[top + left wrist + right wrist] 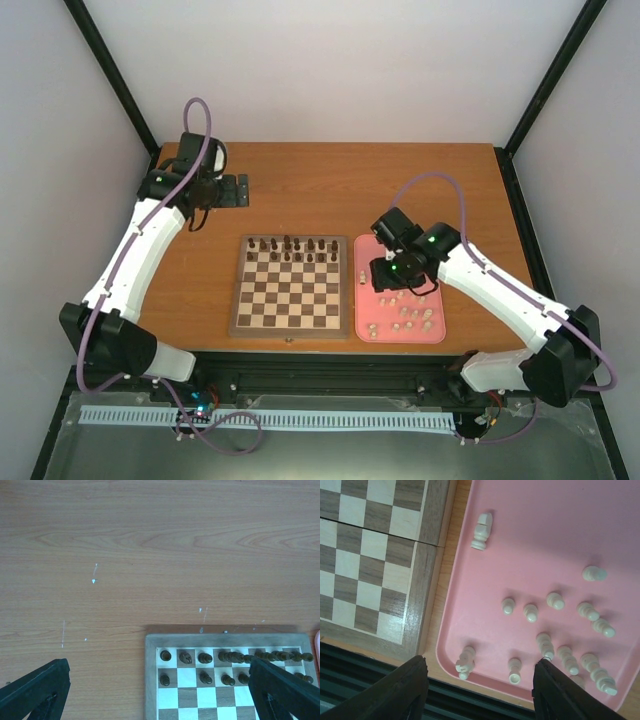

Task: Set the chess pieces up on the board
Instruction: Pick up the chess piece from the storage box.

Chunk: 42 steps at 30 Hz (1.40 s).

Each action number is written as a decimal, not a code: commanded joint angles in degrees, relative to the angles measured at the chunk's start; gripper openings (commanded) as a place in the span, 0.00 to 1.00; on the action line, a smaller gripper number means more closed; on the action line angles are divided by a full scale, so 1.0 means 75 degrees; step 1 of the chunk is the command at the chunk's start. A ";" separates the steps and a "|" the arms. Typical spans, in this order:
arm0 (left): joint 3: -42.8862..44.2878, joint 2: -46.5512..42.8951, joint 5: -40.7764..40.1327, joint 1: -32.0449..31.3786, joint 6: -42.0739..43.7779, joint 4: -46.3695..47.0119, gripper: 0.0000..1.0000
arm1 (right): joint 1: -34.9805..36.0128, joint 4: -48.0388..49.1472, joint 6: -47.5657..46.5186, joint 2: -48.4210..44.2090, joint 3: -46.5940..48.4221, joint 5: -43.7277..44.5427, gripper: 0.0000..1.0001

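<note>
**Taking one cream chessman off the tray cleanly**

The right gripper [385, 272] hangs over the pink tray [390, 337], which lies just right of the board [290, 300]. Its jaws stand partly open and hold nothing. The cream chessmen [530, 612] are all in that tray, mostly in its near half. Some are upright and several are tipped over, and one lies alone toward the far-left corner. None is on the board: its two near rows are bare, and the dark chessmen [290, 245] stand in the two far rows. The left gripper [160, 695] is wide open and also empty, above the table [150, 540] off the board's far-left corner.

The step in hand looks like the pick of a single piece. In the right wrist view two chessmen at the tray's near edge sit between the fingers [402, 690], so the gripper should centre on one before it descends. Otherwise the closing jaws would likely catch or knock the neighbour.

The pieces are tiny, rounded and probably light, and a hard or off-centre squeeze could pop one out sideways. A straight drop and a gentle close low on the body would serve best. An upright piece is the easier choice, since it can be set down standing. The tray's near rim is close and could foul a finger. The lift should clear that rim and the board's border before crossing left to a near-row square.
</note>
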 commanded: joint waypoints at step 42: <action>-0.1293 0.0243 -0.0085 -0.0026 -0.0526 0.0762 1.00 | -0.1627 0.1366 -0.1531 0.3745 0.1222 -0.0401 0.47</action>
